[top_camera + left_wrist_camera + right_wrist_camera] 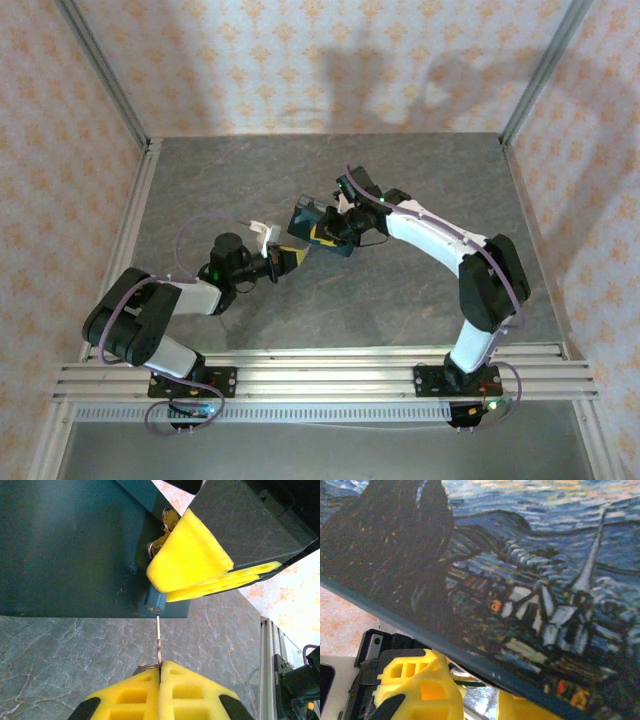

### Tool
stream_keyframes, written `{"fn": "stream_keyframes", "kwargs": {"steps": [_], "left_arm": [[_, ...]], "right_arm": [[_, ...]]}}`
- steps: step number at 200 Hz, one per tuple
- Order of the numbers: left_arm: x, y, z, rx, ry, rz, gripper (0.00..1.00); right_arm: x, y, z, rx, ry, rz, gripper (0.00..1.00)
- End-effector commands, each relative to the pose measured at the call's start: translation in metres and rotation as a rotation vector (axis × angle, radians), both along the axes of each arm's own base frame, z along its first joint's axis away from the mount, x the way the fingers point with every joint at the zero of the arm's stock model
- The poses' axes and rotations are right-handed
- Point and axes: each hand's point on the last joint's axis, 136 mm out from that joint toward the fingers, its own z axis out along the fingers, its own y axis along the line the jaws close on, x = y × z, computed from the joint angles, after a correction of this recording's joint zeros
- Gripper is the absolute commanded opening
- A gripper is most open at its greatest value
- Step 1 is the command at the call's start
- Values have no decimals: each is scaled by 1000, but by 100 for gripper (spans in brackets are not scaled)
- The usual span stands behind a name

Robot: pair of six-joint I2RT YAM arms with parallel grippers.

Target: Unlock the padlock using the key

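The padlock is held above the table, with my right gripper shut on it. In the right wrist view its starry-night face looms over my yellow fingers. From the left wrist the padlock's plain dark-blue side shows, with a right finger pad pressed against it. My left gripper is shut on the key. Its thin metal blade points up at the round keyhole barrel, and its tip meets the padlock's lower edge. The key's head is hidden between the pads. In the top view the left gripper sits just left of the padlock.
The grey marbled table lies under both grippers. Aluminium rails run along the near edge and up the left side. Patterned walls enclose the back and sides.
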Motion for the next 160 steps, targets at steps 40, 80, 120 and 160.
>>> {"fn": "stream_keyframes", "kwargs": {"steps": [40, 80, 120, 160], "left_arm": [[6, -6, 8, -12, -60, -19, 0], [6, -6, 10, -13, -69, -18, 0], [5, -6, 15, -19, -78, -19, 0], [2, -10, 20, -12, -92, -32, 0]], "right_arm": [[7, 5, 35, 88, -46, -2, 0], [7, 7, 37, 105, -37, 9, 0], [6, 4, 37, 110, -27, 10, 0], [6, 4, 34, 106, -19, 13, 0]]}}
